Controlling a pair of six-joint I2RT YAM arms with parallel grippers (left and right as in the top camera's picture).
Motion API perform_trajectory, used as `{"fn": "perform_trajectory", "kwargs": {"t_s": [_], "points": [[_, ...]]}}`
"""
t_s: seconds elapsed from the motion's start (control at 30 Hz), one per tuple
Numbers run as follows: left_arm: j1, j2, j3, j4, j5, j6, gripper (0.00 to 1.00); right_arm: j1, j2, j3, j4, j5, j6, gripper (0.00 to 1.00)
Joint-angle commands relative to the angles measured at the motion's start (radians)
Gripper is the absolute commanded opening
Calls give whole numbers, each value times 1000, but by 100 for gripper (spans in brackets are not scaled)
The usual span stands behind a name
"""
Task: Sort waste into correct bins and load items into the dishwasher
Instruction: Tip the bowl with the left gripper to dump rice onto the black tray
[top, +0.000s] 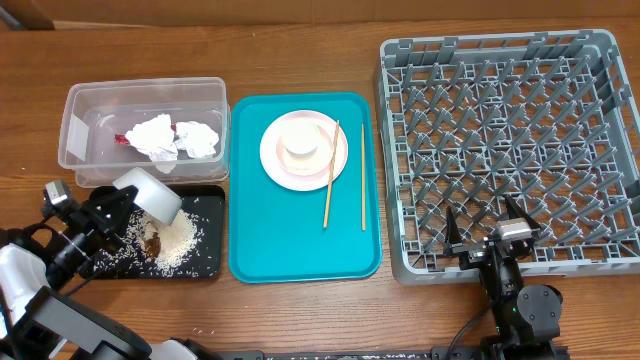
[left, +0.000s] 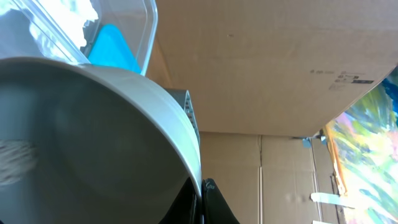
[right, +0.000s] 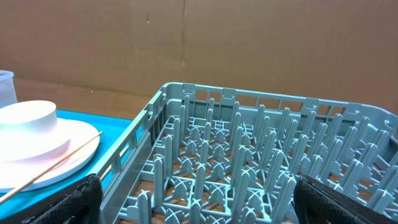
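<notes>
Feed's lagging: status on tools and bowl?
Left tool shut on grey bowl, tipped over black tray; rice on tray. Right tool open, empty, at rack's near edge. No obstruction seen.

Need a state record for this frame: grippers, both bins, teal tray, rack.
left gripper: shut on grey-white bowl, tipped over black tray
right gripper: open, empty, at near-left corner of dish rack
black tray: rice, brown scrap
clear tub: napkins, red wrapper
teal tray: pink plate with cream cup on it; chopstick resting across plate rim; second chopstick flat on tray
dish rack: nothing loaded
</notes>
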Motion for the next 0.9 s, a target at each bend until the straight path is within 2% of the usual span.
{"fn": "perform_trajectory", "kwargs": {"t_s": [0.0,0.53,0.87], "points": [[-6,-19,-3,-13,49,98,4,6,-10,-11,7,1,0,100],[-6,-19,-3,-13,31,82,4,6,-10,-11,7,1,0,100],[-60,-20,83,-100,-172,59,4,6,-10,-11,7,1,0,100]]}}
